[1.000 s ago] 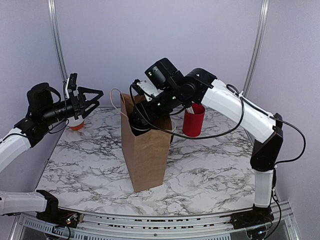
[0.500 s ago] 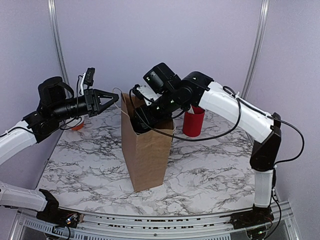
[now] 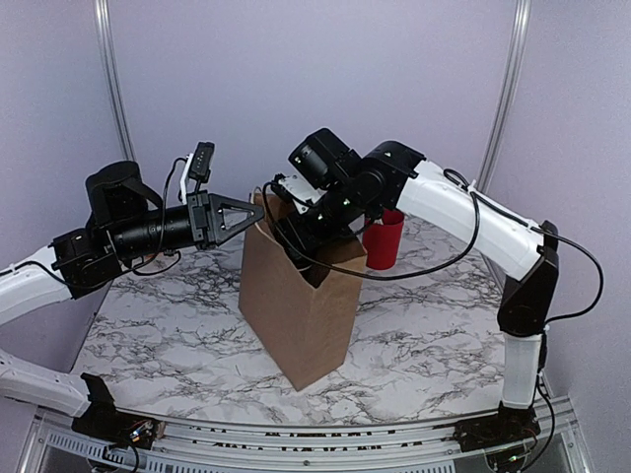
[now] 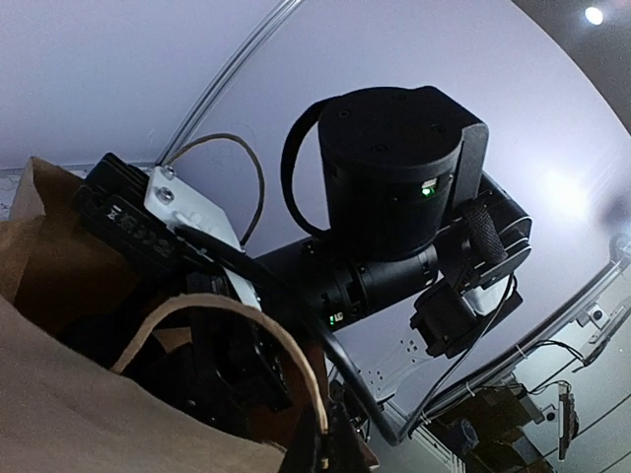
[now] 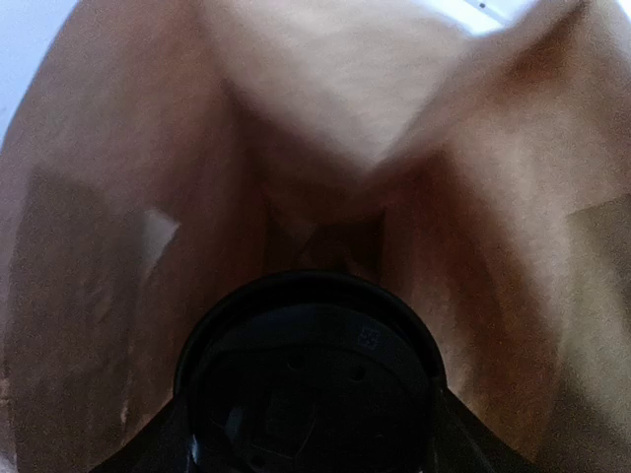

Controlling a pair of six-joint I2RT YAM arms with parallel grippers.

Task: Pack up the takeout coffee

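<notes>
Reaching down into tilted brown paper bag with right pincer, lol. Fingers set roughly cup-wide, clamped on small black paper takeout coffee with round black plastic lid. Sitting right between fingers, well inside bag, brown paper walls all round. As for left pincer: squeezed fully shut, nipping bag's paper-cord handle, across bag mouth from right pincer. Off to right pincer's far side, further back: tall red cup standing on white marbled tabletop.
</notes>
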